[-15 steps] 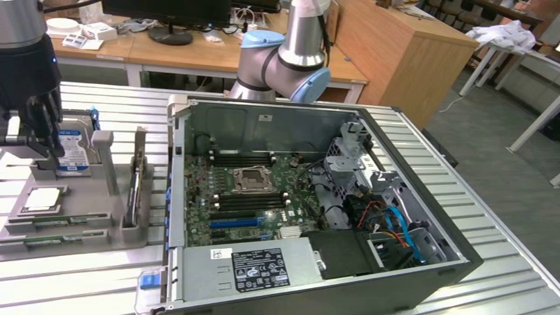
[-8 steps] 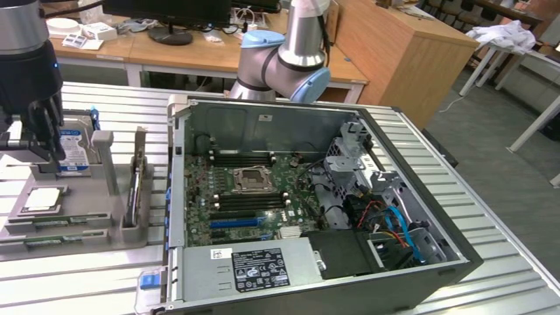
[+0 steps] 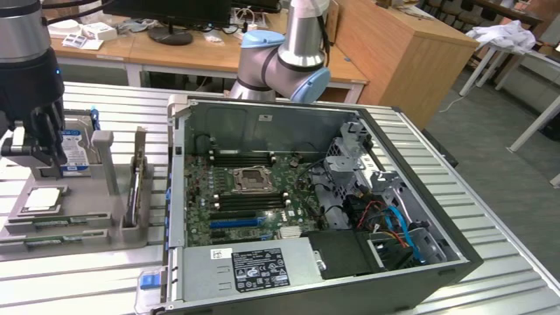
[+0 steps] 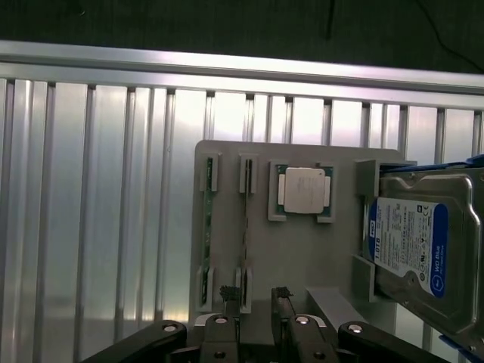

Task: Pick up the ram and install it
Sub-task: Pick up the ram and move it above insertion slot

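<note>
Now:
- Arm (image 3: 289,39) pose: the base joint stands behind the open computer case (image 3: 455,259), at about 12 o'clock of it in the exterior view. The wrist end hangs pointing straight down at about 9 o'clock of the case, over the grey fixture tray (image 4: 302,257).
- Fingers (image 4: 225,299): part open and released. Only bare grey tray shows in the gap between the two tips, and nothing is gripped.
- The tips sit over one end of the tray, near the slot blocks that hold the stick ends. Cannot tell whether they touch the tray.
- Ram (image 4: 245,219): a thin green stick standing on edge in a tray slot, not lifted. Its near end is just beside one fingertip.
- A second stick (image 4: 207,219) stands in the parallel slot beside the first, a little further from the tips.
- Other tray contents: the square silver processor (image 4: 302,190) lies flat in its own recess beside the sticks. The blue-labelled hard drive (image 4: 412,242) stands in the holder beyond that.
- In the exterior view the drive is at about 12 o'clock of the processor.
- Case: side panel off, motherboard (image 3: 254,197) exposed. It rests on the slatted metal worktop (image 4: 98,189), just beside the tray.
</note>
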Motion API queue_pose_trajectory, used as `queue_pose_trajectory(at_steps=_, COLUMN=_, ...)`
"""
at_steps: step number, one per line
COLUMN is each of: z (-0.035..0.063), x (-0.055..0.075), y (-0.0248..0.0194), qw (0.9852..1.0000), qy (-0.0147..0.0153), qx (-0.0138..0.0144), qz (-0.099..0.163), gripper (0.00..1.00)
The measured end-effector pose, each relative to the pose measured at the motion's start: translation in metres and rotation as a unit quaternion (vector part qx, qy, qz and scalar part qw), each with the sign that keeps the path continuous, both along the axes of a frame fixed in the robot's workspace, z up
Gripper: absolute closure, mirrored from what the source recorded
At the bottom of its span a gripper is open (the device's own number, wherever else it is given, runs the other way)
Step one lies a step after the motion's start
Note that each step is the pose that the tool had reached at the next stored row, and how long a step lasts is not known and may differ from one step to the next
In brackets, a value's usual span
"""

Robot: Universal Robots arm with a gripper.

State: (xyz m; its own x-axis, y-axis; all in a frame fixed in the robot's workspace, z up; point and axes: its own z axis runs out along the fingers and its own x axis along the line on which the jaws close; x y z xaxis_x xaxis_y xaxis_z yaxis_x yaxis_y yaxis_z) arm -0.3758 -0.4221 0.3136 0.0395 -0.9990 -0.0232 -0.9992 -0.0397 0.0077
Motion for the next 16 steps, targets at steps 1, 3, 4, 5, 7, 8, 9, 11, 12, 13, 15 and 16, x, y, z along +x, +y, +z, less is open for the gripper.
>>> queue_pose_trajectory(at_steps=1, z=-0.001, x=0.0, y=0.0, qw=1.0, qy=0.0, qx=0.0, qz=0.0, gripper=0.69)
queue_pose_trajectory(at_steps=3, z=-0.0032, x=0.0, y=0.0, qw=1.0, qy=-0.0001, qx=0.0, qz=0.0, gripper=0.69)
queue_pose_trajectory(at_steps=4, z=-0.0042, x=0.0, y=0.0, qw=1.0, qy=-0.0001, qx=0.0, qz=0.0, gripper=0.69)
queue_pose_trajectory(at_steps=5, z=-0.0051, x=0.0, y=0.0, qw=1.0, qy=0.0, qx=-0.0001, qz=0.0, gripper=0.69)
queue_pose_trajectory(at_steps=7, z=-0.0071, x=0.0, y=0.0, qw=1.0, qy=0.0, qx=0.0, qz=0.0, gripper=0.69)
queue_pose_trajectory(at_steps=8, z=-0.0081, x=0.0, y=0.0, qw=1.0, qy=0.0, qx=0.0, qz=0.0, gripper=0.69)
queue_pose_trajectory(at_steps=9, z=-0.0091, x=0.0, y=0.0, qw=1.0, qy=0.0, qx=0.0, qz=0.0, gripper=0.69)
queue_pose_trajectory(at_steps=11, z=-0.011, x=0.0, y=0.0, qw=1.0, qy=0.0, qx=0.0, qz=0.0, gripper=0.69)
queue_pose_trajectory(at_steps=12, z=-0.0119, x=0.0, y=0.0, qw=1.0, qy=0.0, qx=0.0, qz=0.0, gripper=0.69)
queue_pose_trajectory(at_steps=13, z=-0.0128, x=0.0, y=0.0, qw=1.0, qy=0.0, qx=0.0, qz=0.0, gripper=0.69)
queue_pose_trajectory(at_steps=15, z=-0.0148, x=0.0, y=0.0, qw=1.0, qy=0.0, qx=0.0, qz=0.0, gripper=0.69)
queue_pose_trajectory(at_steps=16, z=-0.0157, x=0.0, y=0.0, qw=1.0, qy=0.0, qx=0.0, qz=0.0, gripper=0.69)
